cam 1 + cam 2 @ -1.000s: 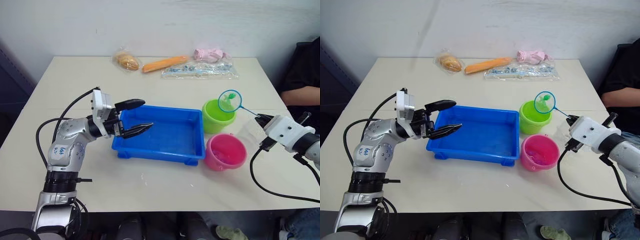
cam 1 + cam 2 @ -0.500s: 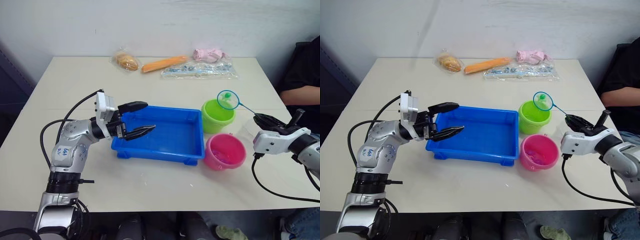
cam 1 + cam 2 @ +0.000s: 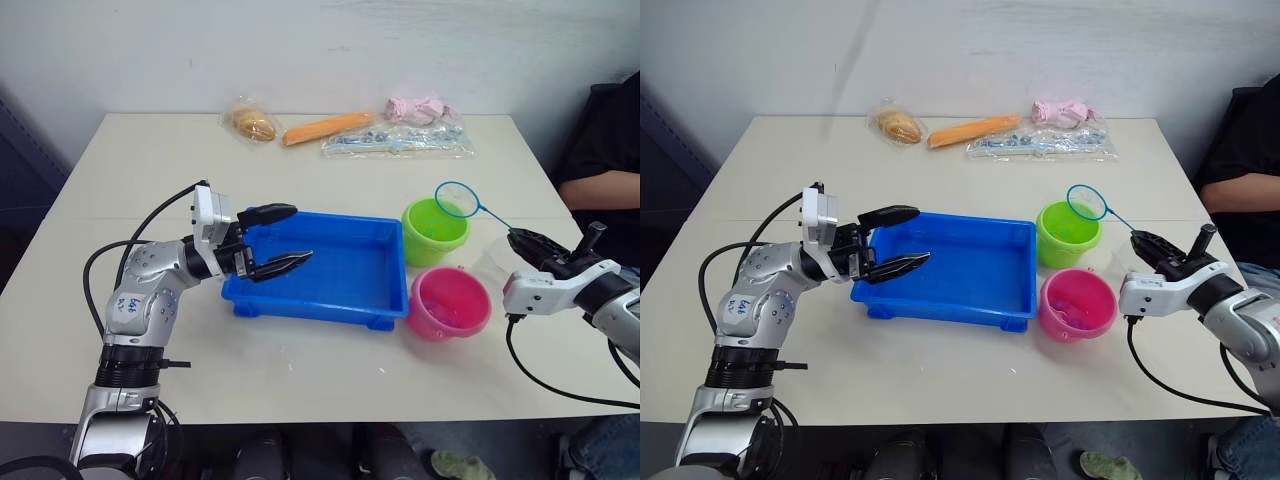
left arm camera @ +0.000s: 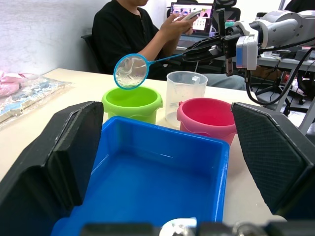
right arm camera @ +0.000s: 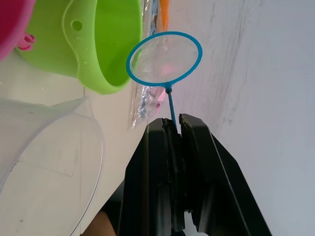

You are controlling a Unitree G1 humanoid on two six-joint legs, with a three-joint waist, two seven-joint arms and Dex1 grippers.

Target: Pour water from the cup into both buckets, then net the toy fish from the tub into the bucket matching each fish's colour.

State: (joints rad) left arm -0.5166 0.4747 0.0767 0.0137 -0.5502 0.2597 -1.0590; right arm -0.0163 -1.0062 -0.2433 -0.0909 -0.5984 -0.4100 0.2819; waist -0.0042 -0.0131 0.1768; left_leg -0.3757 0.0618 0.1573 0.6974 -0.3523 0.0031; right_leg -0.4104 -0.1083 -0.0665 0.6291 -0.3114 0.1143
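The right gripper (image 5: 177, 129) is closed on the thin handle of the small round net with a blue hoop and fine mesh (image 3: 457, 199). The hoop is held in the air above the far rim of the lime green round plastic bucket (image 3: 435, 232); its mesh appears empty.

The pink round plastic bucket (image 3: 450, 302) stands just in front of the green one. Both stand beside the right end of the shallow rectangular bright blue plastic tub (image 3: 320, 268). No toy fish can be made out in the tub. The clear colourless plastic cup (image 4: 186, 95) stands upright just right of the two buckets, near the right gripper.

The left gripper (image 3: 281, 238) hangs over the left end of the tub with its fingers spread wide, gripping nothing.

A person in a black top (image 4: 136, 37) sits at the right of the white table (image 3: 300, 355).
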